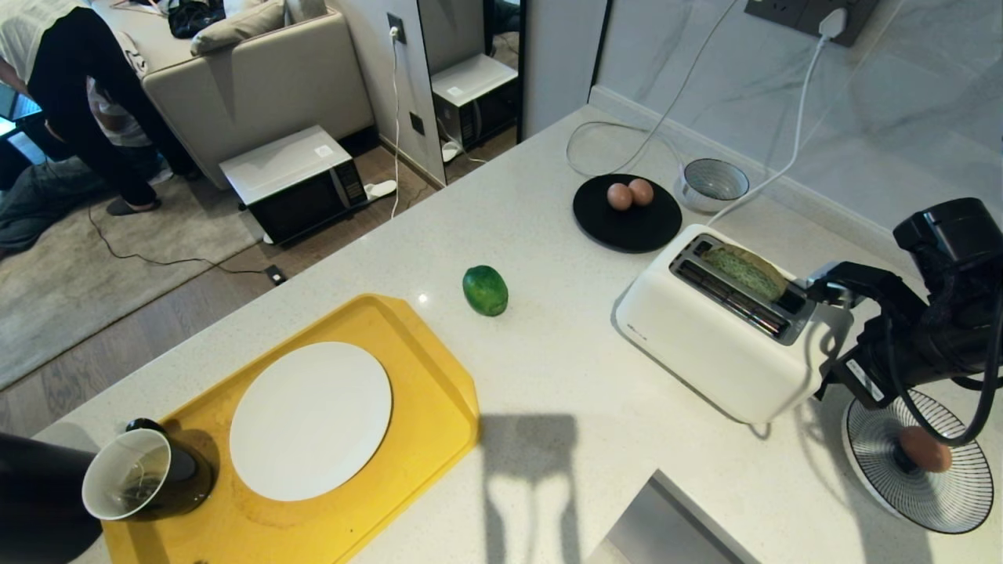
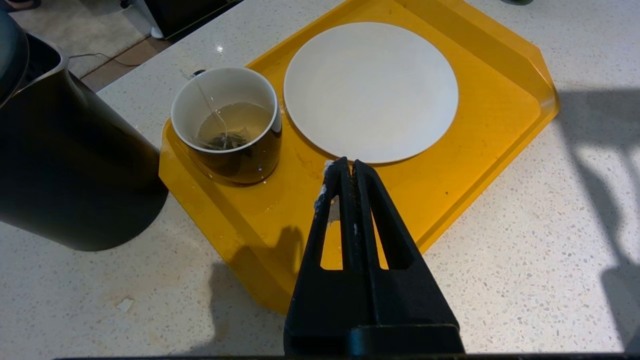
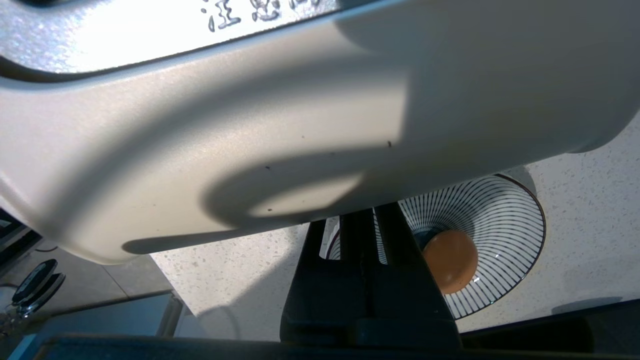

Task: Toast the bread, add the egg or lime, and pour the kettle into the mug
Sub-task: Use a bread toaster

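Note:
The pale green bread (image 1: pixel 744 270) stands in a slot of the white toaster (image 1: pixel 713 337). My right gripper (image 1: pixel 816 291) is shut and empty at the toaster's right end; in the right wrist view its tips (image 3: pixel 367 220) slip under the toaster body (image 3: pixel 250 125). The lime (image 1: pixel 485 290) lies on the counter. Two eggs (image 1: pixel 619 196) sit on a black plate, and another egg (image 3: pixel 450 260) in a striped bowl. The mug (image 2: pixel 227 125) holds a tea bag and liquid, beside the black kettle (image 2: pixel 65 165). My left gripper (image 2: pixel 348 165) hangs shut over the yellow tray (image 2: pixel 450 175).
A white plate (image 1: pixel 310 419) lies on the tray. The black plate (image 1: pixel 627 223), a grey bowl (image 1: pixel 713 182) and cables sit by the back wall. The striped bowl (image 1: pixel 917 478) is at the right. The counter's edge runs along the left; a person stands beyond.

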Robot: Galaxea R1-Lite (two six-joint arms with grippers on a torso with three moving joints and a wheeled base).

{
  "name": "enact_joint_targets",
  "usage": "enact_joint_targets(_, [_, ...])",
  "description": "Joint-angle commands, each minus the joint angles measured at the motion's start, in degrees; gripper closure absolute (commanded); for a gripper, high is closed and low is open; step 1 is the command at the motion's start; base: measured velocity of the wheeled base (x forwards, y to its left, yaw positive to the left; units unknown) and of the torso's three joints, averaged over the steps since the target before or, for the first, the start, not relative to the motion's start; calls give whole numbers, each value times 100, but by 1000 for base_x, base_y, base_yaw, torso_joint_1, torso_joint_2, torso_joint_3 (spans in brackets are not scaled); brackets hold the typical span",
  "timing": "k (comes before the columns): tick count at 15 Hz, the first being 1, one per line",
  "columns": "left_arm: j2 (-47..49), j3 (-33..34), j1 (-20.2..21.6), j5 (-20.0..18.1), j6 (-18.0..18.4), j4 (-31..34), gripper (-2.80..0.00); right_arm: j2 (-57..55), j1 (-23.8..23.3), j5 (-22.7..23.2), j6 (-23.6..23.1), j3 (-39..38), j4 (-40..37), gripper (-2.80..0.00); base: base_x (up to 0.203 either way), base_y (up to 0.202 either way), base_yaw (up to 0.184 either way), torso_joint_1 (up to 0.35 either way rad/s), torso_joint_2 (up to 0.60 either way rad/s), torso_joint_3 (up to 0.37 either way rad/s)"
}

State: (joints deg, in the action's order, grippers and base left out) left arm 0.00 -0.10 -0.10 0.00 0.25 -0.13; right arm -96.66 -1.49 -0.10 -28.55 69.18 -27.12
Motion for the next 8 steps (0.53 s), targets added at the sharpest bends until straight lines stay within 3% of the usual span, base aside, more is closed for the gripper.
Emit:
enact_joint_targets(1, [9,1,1,0,1,-4,0,-11,-9,1,-19,8,-12,0,0,0,0,0,0,0])
enact_joint_targets(8, [9,1,1,0,1,-4,0,-20,-9,1,-28,-1,-4,0,0,0,0,0,0,0])
